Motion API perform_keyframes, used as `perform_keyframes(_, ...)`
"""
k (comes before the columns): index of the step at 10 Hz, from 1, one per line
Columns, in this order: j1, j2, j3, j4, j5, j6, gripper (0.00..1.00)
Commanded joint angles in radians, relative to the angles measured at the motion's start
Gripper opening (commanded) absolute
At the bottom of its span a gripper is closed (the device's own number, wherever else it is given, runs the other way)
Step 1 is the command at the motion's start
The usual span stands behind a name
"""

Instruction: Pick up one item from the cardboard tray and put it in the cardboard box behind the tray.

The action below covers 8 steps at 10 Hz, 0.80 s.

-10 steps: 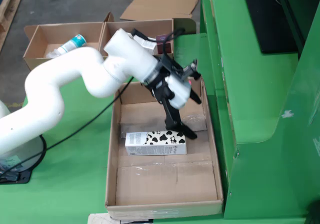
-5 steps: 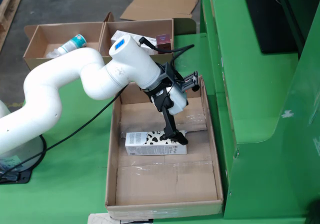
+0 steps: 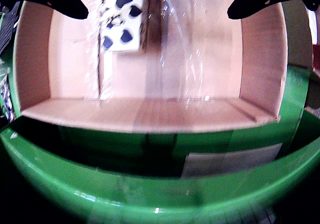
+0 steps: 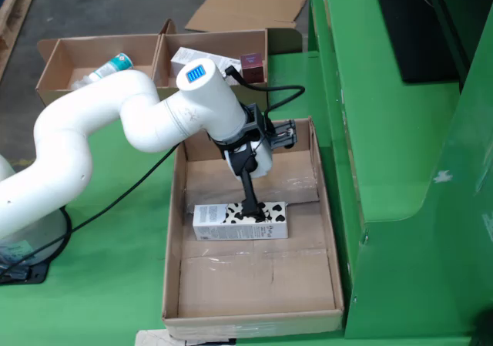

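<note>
A cow-patterned carton (image 4: 240, 221) lies on its side in the big shallow cardboard tray (image 4: 254, 284). In the wrist view the carton (image 3: 122, 19) sits at the top, on the tray's taped floor (image 3: 200, 69). My gripper (image 4: 251, 206) is down at the carton, pointing into the tray. In the wrist view the gripper (image 3: 157, 4) is open, with its black fingers (image 3: 60, 2) wide apart. The carton lies between them, nearer the left finger, and is not clamped. Behind the tray stand two cardboard boxes (image 4: 216, 49).
The left rear box (image 4: 77, 65) holds a bottle (image 4: 108, 67). The right rear box holds a white pack (image 4: 202, 55) and a small dark box (image 4: 251, 65). A green machine frame (image 4: 385, 130) runs along the tray's right side. The arm's cable (image 4: 115, 203) trails left.
</note>
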Motion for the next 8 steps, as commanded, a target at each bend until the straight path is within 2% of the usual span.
perform_keyframes(1, -0.017, 0.060, 0.029, -0.135, 0.110, 0.004, 1.00)
perform_keyframes(2, -0.027, 0.070, 0.029, -0.242, 0.144, 0.014, 1.00)
perform_keyframes(4, -0.035, 0.073, 0.029, -0.312, 0.153, 0.015, 1.00)
perform_keyframes(8, -0.075, 0.069, 0.029, -0.320, 0.138, 0.005, 1.00)
